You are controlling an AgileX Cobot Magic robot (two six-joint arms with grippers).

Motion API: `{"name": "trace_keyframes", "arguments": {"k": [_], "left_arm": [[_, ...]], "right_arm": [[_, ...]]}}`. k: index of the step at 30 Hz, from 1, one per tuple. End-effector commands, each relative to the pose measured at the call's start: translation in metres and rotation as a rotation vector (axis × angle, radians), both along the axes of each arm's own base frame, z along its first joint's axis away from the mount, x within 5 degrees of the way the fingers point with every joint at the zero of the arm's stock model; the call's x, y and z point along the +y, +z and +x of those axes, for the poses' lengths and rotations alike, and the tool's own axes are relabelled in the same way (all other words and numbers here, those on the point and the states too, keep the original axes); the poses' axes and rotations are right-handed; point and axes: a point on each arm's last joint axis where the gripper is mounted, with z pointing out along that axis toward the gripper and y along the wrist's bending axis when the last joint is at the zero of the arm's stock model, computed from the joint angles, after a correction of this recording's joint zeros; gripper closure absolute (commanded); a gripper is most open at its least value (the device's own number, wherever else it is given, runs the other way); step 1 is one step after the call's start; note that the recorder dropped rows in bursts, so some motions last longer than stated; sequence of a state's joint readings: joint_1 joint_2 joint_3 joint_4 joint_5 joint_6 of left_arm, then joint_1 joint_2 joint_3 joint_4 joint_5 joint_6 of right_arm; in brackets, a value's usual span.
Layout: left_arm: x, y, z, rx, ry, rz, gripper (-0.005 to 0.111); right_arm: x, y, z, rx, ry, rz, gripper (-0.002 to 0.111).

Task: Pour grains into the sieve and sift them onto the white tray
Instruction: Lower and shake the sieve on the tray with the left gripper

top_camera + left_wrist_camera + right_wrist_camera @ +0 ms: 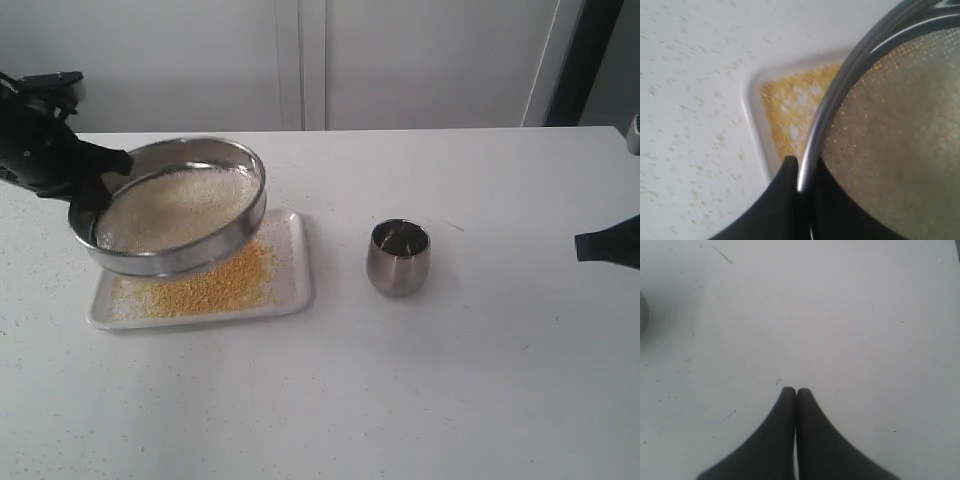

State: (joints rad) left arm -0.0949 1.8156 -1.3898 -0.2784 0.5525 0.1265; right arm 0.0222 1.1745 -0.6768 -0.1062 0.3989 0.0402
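Observation:
The wide steel sieve [175,262] hangs tilted above the white tray [296,262], held by its left rim in my shut left gripper [98,192]. Whitish grains [175,208] lie on its mesh. Golden-yellow granules [215,285] cover the tray below. In the left wrist view, one black finger sits outside and one inside the sieve rim [827,107], with the left gripper [802,167] clamped on it; the tray [754,125] with yellow granules [787,107] shows beneath. My right gripper [796,391] is shut on nothing above bare table, at the far right edge [600,245].
A small rounded steel cup [398,257] stands right of the tray; its edge just shows as the cup [642,312] in the right wrist view. Small brownish marks speckle the white table [350,400] around the tray. A wall runs behind the table.

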Motion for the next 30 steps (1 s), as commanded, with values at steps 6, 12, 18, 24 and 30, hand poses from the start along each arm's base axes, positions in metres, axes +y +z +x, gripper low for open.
{"name": "trace_keyframes", "arguments": {"k": [6, 12, 18, 24, 30], "left_arm": [[-0.008, 0.006, 0.001, 0.005, 0.111, -0.091, 0.107], [-0.023, 0.009, -0.005, -0.133, -0.446, 0.2, 0.107], [-0.013, 0.013, 0.003, -0.055, 0.015, -0.108, 0.107], [-0.014, 0.011, -0.002, -0.053, -0.158, -0.004, 0.107], [-0.014, 0.006, -0.015, -0.072, -0.634, 0.164, 0.107]], "right_arm": [[-0.001, 0.0, -0.001, -0.007, -0.007, 0.003, 0.108], [-0.001, 0.001, -0.001, -0.011, -0.006, 0.003, 0.108], [-0.001, 0.001, -0.001, -0.011, -0.006, 0.003, 0.108], [-0.001, 0.0, -0.001, -0.008, -0.006, 0.003, 0.108], [-0.001, 0.0, -0.001, -0.008, -0.006, 0.003, 0.108]]}}
